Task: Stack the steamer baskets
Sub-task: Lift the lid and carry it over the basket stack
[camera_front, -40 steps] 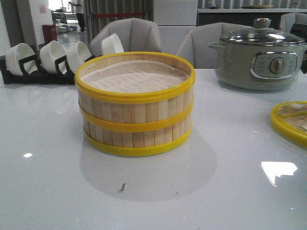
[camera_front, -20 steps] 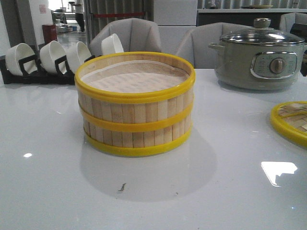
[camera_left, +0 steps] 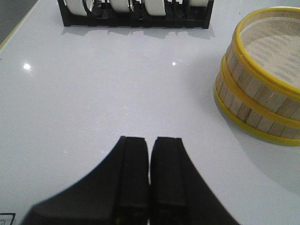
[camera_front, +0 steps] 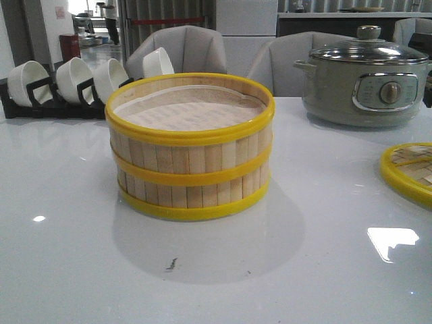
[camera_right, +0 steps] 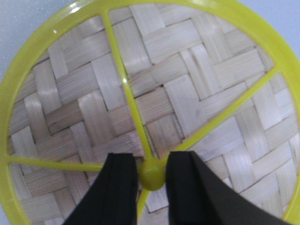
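Front view: two steamer baskets [camera_front: 190, 148] already sit one atop the other, left of centre on the white desk [camera_front: 304, 270], rims aligned, whitish liner showing inside the upper tier. Bamboo slats and thin yellow hoops suggest a light, fairly stiff but crushable load, best held across opposite walls or by the top rim rather than squeezed at one slat; the glossy desk may let the stack slide if nudged. Left wrist view finds the left pincer [camera_left: 149, 159] closed on nothing, hanging over bare desk well apart from the stack. Right wrist view has the right pincer [camera_right: 151, 176] straddling the yellow knob [camera_right: 153, 174] of the woven bamboo lid [camera_right: 197, 84]; whether its fingers press the knob cannot be told. Behind stand a rack of white bowls [camera_front: 74, 81] and a grey-green electric pot [camera_front: 364, 84].
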Controlling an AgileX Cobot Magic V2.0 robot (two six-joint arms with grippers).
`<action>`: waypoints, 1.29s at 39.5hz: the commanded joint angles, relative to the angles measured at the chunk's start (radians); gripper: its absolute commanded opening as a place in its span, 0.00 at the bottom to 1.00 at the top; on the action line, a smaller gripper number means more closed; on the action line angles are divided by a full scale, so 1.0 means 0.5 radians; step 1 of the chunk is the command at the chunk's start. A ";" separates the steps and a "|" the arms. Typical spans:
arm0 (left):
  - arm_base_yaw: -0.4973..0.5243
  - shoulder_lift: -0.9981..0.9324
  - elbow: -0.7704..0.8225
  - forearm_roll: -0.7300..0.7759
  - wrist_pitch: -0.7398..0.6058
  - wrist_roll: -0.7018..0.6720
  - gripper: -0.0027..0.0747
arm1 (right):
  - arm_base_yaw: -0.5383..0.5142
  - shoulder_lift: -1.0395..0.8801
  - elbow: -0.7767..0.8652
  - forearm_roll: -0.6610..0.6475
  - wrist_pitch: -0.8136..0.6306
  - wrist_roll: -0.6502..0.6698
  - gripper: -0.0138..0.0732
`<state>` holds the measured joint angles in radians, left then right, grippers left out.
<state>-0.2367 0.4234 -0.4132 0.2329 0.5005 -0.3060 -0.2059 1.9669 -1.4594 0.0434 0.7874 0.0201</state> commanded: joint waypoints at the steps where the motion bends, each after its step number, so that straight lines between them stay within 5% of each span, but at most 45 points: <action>1: -0.001 0.011 -0.057 0.017 -0.153 -0.020 0.14 | -0.010 -0.112 -0.070 -0.014 -0.010 -0.005 0.31; 4: -0.001 0.011 -0.057 0.017 -0.153 -0.020 0.14 | -0.010 -0.112 -0.070 -0.014 0.000 -0.005 0.19; 19: -0.001 0.011 -0.057 0.017 -0.153 -0.020 0.14 | 0.228 -0.259 -0.289 -0.014 0.186 -0.005 0.20; 36: -0.001 0.011 -0.057 0.017 -0.153 -0.020 0.14 | 0.910 -0.256 -1.224 -0.014 0.567 -0.005 0.20; 51: -0.001 0.011 -0.057 0.017 -0.153 -0.020 0.14 | 1.456 0.075 -1.615 -0.014 0.689 -0.011 0.20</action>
<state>-0.2367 0.4234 -0.4132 0.2329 0.5005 -0.3060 0.4837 2.0332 -2.2105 0.0388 1.1778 0.0201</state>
